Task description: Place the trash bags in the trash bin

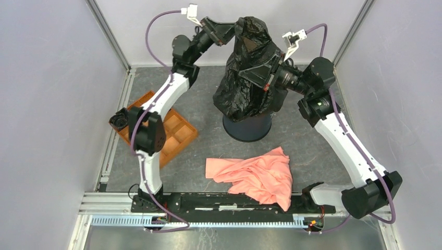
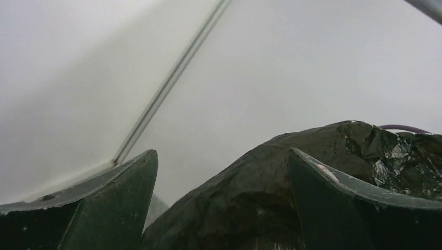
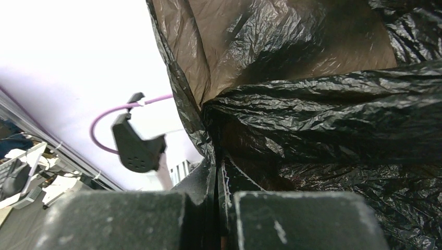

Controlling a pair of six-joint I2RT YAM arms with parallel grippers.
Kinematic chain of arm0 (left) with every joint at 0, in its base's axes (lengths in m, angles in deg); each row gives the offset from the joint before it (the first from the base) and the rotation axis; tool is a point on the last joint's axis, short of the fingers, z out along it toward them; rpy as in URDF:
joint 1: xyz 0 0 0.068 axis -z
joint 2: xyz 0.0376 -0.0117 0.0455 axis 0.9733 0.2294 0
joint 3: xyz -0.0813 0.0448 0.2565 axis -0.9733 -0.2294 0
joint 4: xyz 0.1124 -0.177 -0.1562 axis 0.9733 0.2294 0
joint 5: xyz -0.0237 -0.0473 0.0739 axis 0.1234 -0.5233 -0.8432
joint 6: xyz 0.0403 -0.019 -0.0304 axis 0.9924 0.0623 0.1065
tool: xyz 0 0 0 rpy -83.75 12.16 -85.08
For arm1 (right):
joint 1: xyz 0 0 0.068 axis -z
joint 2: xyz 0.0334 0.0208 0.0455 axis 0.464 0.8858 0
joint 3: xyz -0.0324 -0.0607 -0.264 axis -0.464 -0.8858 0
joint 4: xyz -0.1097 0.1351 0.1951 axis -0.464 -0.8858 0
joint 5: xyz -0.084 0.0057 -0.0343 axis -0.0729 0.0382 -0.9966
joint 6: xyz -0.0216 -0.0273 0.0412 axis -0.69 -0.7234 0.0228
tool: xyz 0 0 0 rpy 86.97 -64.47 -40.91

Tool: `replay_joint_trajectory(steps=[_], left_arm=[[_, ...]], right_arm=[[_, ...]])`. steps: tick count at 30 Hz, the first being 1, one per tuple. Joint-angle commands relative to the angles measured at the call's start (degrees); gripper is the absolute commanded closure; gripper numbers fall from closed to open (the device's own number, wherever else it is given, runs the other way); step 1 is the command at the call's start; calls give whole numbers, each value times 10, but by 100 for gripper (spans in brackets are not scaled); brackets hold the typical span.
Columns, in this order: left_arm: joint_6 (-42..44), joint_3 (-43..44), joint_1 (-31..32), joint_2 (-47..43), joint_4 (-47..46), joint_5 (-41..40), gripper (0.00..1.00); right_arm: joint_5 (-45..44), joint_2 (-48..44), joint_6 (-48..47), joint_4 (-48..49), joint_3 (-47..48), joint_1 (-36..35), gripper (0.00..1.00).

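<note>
One pink cloth [image 1: 255, 174] lies loose on the desk [image 1: 312, 151], well short of both sets of fingers; past it the trash bin [image 1: 247, 130] stands below them, trash bag [image 1: 245, 78] draped over its top, mostly outside. Right fingers [image 3: 237, 216] are pinched together on the film; left fingers [image 2: 112, 208] are apart, bag bulging between them, unclamped. Risk: a one-sided hold lets the film slide down outside the rim, or tugs the bin over.

White-black arms [image 1: 174, 91], seemingly purple cables [image 1: 147, 39].

The bag [image 1: 242, 88] is thin, glossy, wrinkled plastic film; the bin [image 1: 247, 129] looks smooth; the cloth [image 1: 255, 174] is matt, creased.
</note>
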Motion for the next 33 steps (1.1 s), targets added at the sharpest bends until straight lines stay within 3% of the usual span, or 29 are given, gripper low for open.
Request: replay_joint_trajectory(steps=[1,4,6,10,16,21,28,33], left_arm=[[-64,109,22,84,-148,22,0],[-105,233,44,166,-130,75,14],[-102,249,59,183,-127,105,25],[-29,118,70,103,-110,111,44],[158,-143,79,-77,6,56,60],[337,-278,138,-217,142,-88,61],[312,-242,182,-176,318,-254,63],[305,-214,183,-149,345,-266,61]], right_arm=[[23,5,50,81,3,1,99],[23,5,47,82,7,1,99],[24,6,46,79,6,2,99],[28,10,48,78,8,1,99],[-3,13,-16,-2,41,2,99],[-107,4,-73,-106,44,2,99],[-152,-2,-214,-161,33,1,99],[-219,41,-258,-193,54,8,100]])
